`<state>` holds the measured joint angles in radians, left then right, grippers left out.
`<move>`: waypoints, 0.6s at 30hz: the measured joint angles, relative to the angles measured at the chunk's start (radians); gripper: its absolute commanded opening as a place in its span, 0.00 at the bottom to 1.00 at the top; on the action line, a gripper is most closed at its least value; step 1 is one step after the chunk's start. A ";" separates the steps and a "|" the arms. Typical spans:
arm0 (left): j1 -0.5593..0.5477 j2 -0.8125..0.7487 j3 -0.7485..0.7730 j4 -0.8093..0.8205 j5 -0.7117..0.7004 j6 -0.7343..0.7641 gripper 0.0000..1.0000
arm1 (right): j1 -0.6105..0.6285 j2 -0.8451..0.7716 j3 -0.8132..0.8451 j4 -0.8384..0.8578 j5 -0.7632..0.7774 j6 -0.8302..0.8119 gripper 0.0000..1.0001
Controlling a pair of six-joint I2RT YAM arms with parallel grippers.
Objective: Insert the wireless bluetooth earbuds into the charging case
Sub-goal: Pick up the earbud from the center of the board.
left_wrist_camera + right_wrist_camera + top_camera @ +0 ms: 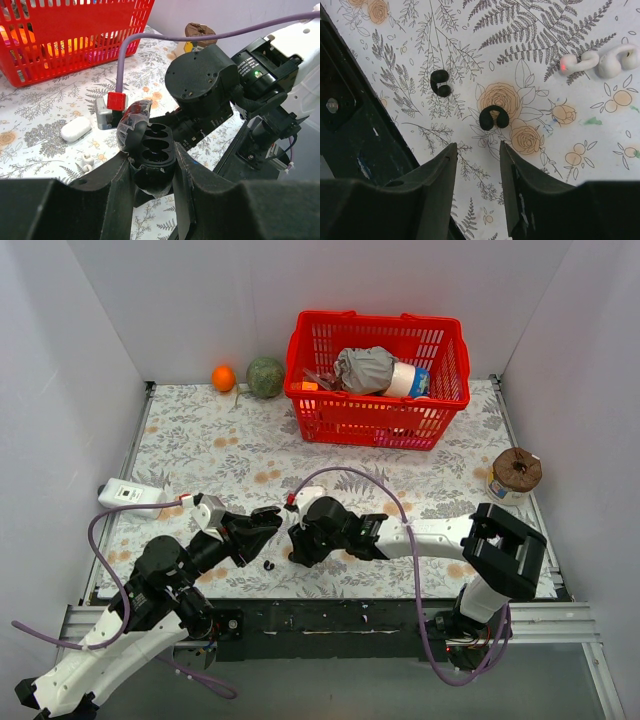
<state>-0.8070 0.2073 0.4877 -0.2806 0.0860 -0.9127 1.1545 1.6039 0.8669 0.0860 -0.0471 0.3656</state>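
left claw (153, 167) clamps the open charging case (154, 145), while right claw (477, 149) hangs empty, part open, over a black earbud (494, 118).

Overhead view, close wrist views, shared tablecloth (200, 440)

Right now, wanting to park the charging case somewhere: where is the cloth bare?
Bare: the stretch between orange, white device and red basket; also between basket and right arm, left of the brown-topped jar. Crowded: the near centre, where left hand, right hand and black earbuds meet.
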 measured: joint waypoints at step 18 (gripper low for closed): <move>0.000 -0.002 0.000 0.000 0.007 0.000 0.00 | 0.022 0.089 0.040 0.028 -0.043 0.039 0.01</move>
<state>-0.8070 0.2054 0.4877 -0.2802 0.0929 -0.9123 1.1767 1.6932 0.9070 0.1139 -0.0902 0.4049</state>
